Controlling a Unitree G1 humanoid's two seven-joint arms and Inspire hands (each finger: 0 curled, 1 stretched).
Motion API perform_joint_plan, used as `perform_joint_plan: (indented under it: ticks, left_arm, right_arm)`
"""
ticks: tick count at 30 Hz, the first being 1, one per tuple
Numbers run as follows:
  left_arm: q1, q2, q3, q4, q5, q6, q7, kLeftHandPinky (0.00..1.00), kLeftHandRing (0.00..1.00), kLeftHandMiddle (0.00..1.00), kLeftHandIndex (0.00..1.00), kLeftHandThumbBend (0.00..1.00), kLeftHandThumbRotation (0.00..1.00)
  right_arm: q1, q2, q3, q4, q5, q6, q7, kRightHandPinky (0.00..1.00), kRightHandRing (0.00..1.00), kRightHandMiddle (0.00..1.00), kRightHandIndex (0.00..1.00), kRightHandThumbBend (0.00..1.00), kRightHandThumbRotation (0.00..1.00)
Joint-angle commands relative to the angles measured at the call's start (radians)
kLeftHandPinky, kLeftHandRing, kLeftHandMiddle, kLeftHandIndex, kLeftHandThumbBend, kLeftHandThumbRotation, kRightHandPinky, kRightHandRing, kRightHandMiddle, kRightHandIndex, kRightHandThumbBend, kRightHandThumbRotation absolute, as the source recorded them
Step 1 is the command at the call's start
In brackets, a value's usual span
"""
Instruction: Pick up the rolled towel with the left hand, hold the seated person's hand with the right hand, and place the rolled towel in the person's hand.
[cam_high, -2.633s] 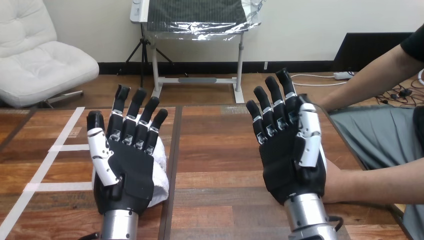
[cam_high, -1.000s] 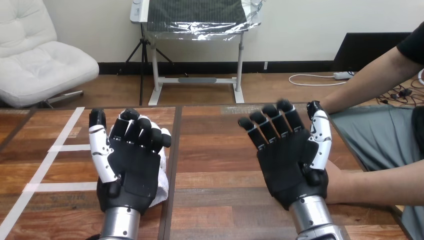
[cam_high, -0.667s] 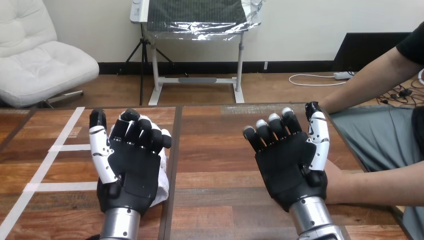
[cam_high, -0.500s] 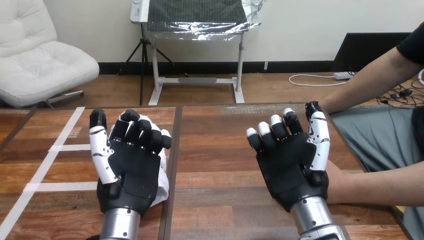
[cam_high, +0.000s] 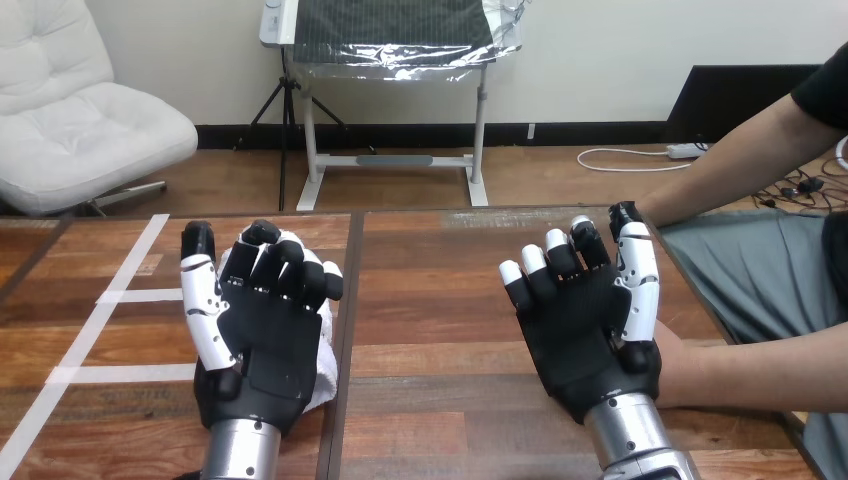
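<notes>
- Left hand (cam_high: 262, 335): palm facing up and back resting on the rolled towel (cam_high: 322, 360). Its fingers (cam_high: 285, 270) are curled up over the palm, not clamping the towel. The thumb (cam_high: 200, 290) lies straight along the 9 o'clock side of the hand.
- Rolled towel: white, lying on the desk (cam_high: 430, 300) under the left hand. Cloth shows along the 3 o'clock edge of the palm and at 12 o'clock, just beyond the curled fingers.
- Right hand (cam_high: 585, 325): at 3 o'clock from the left hand and well apart from it, palm facing up, low over the desk. It lies over the person's hand, which is hidden beneath its back. It does not grip that hand.
- Person's wrist (cam_high: 672, 365): emerges from under the right hand at its 4 o'clock edge, touching it. The forearm (cam_high: 760, 375) runs on toward 3 o'clock along the desk.
- The towel is well apart from the person's wrist, at 9 o'clock from it.
</notes>
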Motion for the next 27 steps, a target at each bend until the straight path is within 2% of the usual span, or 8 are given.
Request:
perform_joint_plan:
  ticks: [1,8,12,14,17,20,23,27]
  left_arm:
    - [-0.018,-0.133,-0.001,-0.053,-0.001,-0.006,-0.017,0.21,0.27,0.36,0.4,0.34,0.75]
    - [-0.015,-0.129,-0.007,-0.056,0.018,-0.022,-0.027,0.25,0.32,0.42,0.45,0.34,0.76]
    - [-0.011,-0.126,-0.015,-0.053,0.079,-0.067,-0.023,0.32,0.39,0.5,0.52,0.34,0.78]
    - [-0.011,-0.125,-0.018,-0.048,0.112,-0.091,-0.021,0.4,0.47,0.57,0.58,0.34,0.78]
    - [-0.011,-0.119,-0.029,-0.035,0.215,-0.161,0.003,0.48,0.55,0.63,0.64,0.34,0.79]
    - [-0.011,-0.115,-0.035,-0.017,0.313,-0.236,0.02,0.57,0.63,0.7,0.7,0.34,0.79]
    - [-0.012,-0.106,-0.041,0.003,0.442,-0.314,0.07,0.67,0.71,0.77,0.76,0.35,0.79]
    - [-0.005,-0.099,-0.046,0.007,0.61,-0.377,0.164,0.74,0.77,0.81,0.81,0.37,0.72]
  right_arm:
    - [-0.063,0.097,-0.021,-0.036,-0.001,-0.004,0.023,0.06,0.1,0.21,0.26,0.32,0.58]
    - [-0.064,0.096,-0.023,-0.03,-0.019,-0.019,0.048,0.09,0.16,0.31,0.35,0.31,0.55]
    - [-0.062,0.09,-0.016,-0.028,-0.084,-0.056,0.055,0.13,0.25,0.42,0.44,0.32,0.53]
    - [-0.061,0.088,-0.012,-0.029,-0.119,-0.072,0.053,0.19,0.35,0.51,0.51,0.35,0.5]
    - [-0.061,0.073,0.001,-0.019,-0.217,-0.133,0.072,0.24,0.45,0.58,0.57,0.35,0.47]
    - [-0.058,0.065,0.013,-0.011,-0.338,-0.207,0.061,0.33,0.53,0.65,0.63,0.34,0.44]
    - [-0.056,0.058,0.023,0.007,-0.45,-0.292,0.064,0.44,0.63,0.74,0.71,0.33,0.4]
    - [-0.053,0.033,0.041,0.02,-0.648,-0.391,0.004,0.55,0.71,0.79,0.75,0.33,0.38]
